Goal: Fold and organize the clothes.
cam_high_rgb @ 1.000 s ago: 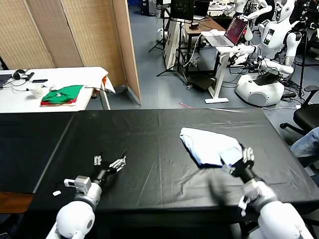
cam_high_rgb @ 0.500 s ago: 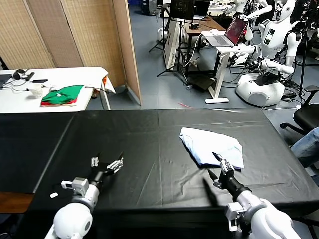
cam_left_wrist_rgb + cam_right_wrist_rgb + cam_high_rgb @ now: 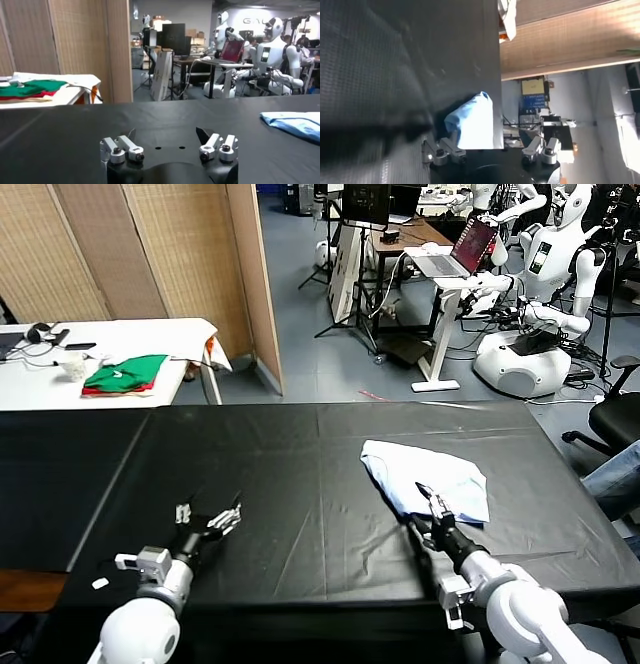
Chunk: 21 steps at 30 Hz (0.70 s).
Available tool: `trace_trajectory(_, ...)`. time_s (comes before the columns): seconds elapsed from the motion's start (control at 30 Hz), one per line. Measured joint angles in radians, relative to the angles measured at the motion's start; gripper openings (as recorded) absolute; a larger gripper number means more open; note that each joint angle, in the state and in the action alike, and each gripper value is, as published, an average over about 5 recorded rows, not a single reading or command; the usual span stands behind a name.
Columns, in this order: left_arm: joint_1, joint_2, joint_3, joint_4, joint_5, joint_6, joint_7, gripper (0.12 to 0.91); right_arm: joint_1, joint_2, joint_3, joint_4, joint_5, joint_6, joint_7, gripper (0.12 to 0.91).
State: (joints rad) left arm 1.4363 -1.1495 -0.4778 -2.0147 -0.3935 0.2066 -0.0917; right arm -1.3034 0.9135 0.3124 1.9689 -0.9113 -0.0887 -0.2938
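Pale sky-blue T-shirt point(image 3: 428, 479) lay in a loose, roughly folded heap on the black tabletop point(image 3: 300, 454), toward the robot's right and well clear of the far edge. Right gripper point(image 3: 428, 506) hovered low just at the near edge of the shirt, turned on its side, jaws spread wide and holding nothing; seen from the right wrist, blue cloth point(image 3: 470, 120) sat just beyond the fingertips. Left gripper point(image 3: 208, 516) hung low over bare cloth on the robot's left, well apart from the shirt, jaws likewise wide and empty; from the left wrist, only a strip of the shirt point(image 3: 295, 122) showed far off to one side. Judged as a pause between folds: garment bunched and compact but not yet a neat, squared packet, with an uneven outline and a rumpled top layer. Next move would likely call for lowering the right jaws onto the near hem, pinching a single layer rather than the whole stack, then bringing the left arm across to hold or lift the opposite side. Green-and-red folded garments point(image 3: 125, 374) rested on a white side table point(image 3: 150, 334) in the background, apart from the work.
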Motion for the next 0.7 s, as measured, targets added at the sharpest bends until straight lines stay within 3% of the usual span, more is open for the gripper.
trace_trajectory(0.47, 0.04, -0.015, -0.04, -0.012, 0.018, -0.014, 0.0, 0.907, 0.132, 0.043, -0.117, -0.131, 0.015, -0.002, 0.055, 0.878)
trace_trajectory(0.57, 0.046, -0.02, -0.044, -0.013, 0.026, -0.018, 0.001, 0.907, 0.144, 0.052, -0.126, -0.149, 0.045, -0.008, 0.066, 0.775)
trace_trajectory(0.7, 0.05, -0.027, -0.047, -0.014, 0.034, -0.023, 0.001, 0.907, 0.147, 0.061, -0.125, -0.167, 0.117, -0.03, 0.091, 0.527)
